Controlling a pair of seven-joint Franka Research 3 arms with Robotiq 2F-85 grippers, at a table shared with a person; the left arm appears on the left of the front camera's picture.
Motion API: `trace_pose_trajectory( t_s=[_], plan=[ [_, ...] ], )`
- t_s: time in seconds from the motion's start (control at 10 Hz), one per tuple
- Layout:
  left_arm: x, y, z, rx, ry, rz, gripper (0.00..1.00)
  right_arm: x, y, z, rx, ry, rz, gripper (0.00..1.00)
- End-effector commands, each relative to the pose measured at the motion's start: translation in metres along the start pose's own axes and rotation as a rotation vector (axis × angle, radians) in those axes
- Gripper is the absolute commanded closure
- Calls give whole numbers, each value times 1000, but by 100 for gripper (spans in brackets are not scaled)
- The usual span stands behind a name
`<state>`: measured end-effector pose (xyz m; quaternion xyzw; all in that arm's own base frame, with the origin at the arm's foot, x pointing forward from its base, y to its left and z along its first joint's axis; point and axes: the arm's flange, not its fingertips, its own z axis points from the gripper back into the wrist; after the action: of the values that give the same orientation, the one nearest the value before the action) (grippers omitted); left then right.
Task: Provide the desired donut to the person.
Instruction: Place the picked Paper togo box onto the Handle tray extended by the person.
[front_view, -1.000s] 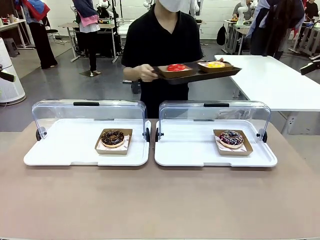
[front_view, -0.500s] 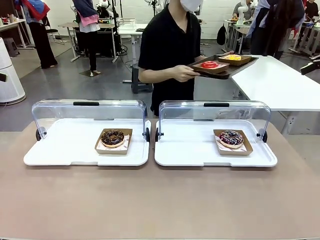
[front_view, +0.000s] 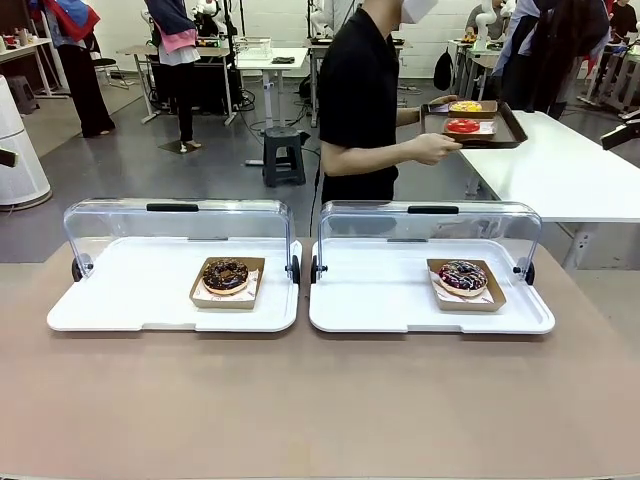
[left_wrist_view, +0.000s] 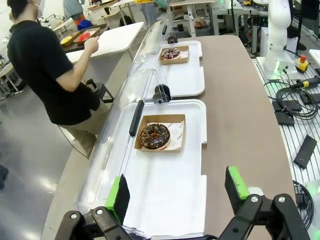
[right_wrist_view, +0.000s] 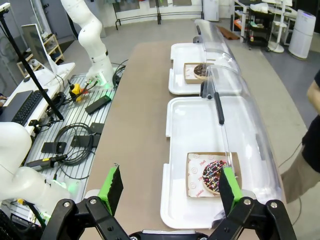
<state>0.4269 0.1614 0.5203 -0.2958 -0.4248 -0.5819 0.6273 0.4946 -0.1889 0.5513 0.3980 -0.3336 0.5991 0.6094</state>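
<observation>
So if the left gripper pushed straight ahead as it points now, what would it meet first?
Probably the white tray just beyond the open left gripper, ahead of the chocolate donut in its cardboard box; depth is hard to judge.

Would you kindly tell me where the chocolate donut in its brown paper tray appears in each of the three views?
Front view: chocolate donut left of centre, on the left white tray.
Left wrist view: chocolate donut at centre, just above the open left gripper.
Right wrist view: chocolate donut at the top, partly behind the clear lid.
Shared landmark: the lid's black handle.
</observation>
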Motion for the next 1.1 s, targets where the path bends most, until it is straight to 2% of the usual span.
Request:
trace_pose_trajectory(
  t_s=[0.0,1.0],
  plan=[
    [1,0,2,3,-2,-4,0,1,1,-2,4,0,-4,0],
    [1,0,2,3,-2,-4,0,1,1,-2,4,0,-4,0]
  ],
)
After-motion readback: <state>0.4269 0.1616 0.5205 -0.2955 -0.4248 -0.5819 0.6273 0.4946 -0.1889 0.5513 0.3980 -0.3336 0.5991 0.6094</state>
